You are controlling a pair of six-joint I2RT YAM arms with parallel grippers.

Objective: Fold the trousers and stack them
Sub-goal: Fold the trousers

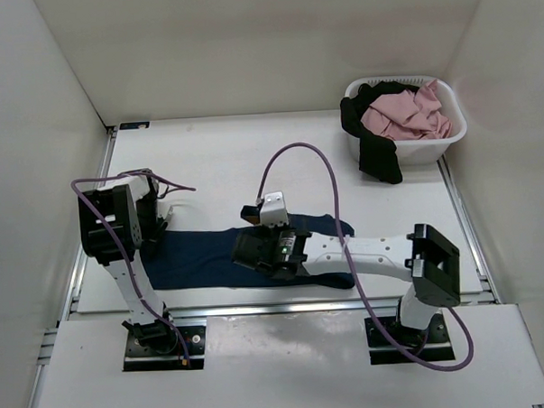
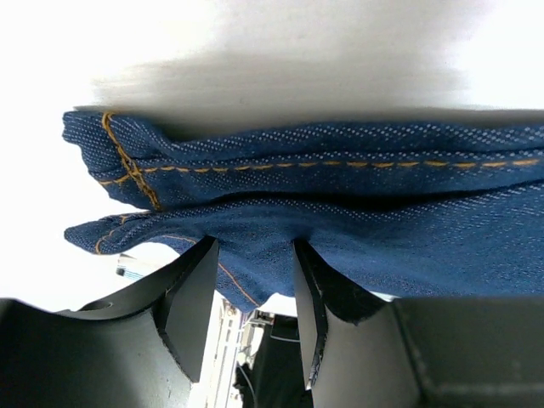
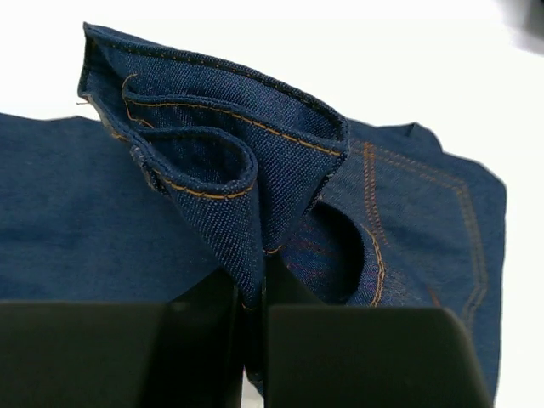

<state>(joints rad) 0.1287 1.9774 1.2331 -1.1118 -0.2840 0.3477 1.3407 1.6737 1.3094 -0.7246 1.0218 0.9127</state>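
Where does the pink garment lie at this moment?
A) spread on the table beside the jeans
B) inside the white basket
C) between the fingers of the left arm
B: the pink garment is heaped inside the white basket at the far right corner, with a black garment hanging over the rim.

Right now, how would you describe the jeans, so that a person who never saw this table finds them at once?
Look along the near edge of the white table. A long dark blue denim strip with orange stitching lies there: the jeans. The black garment and the pink garment are apart, in the basket at the far right corner.
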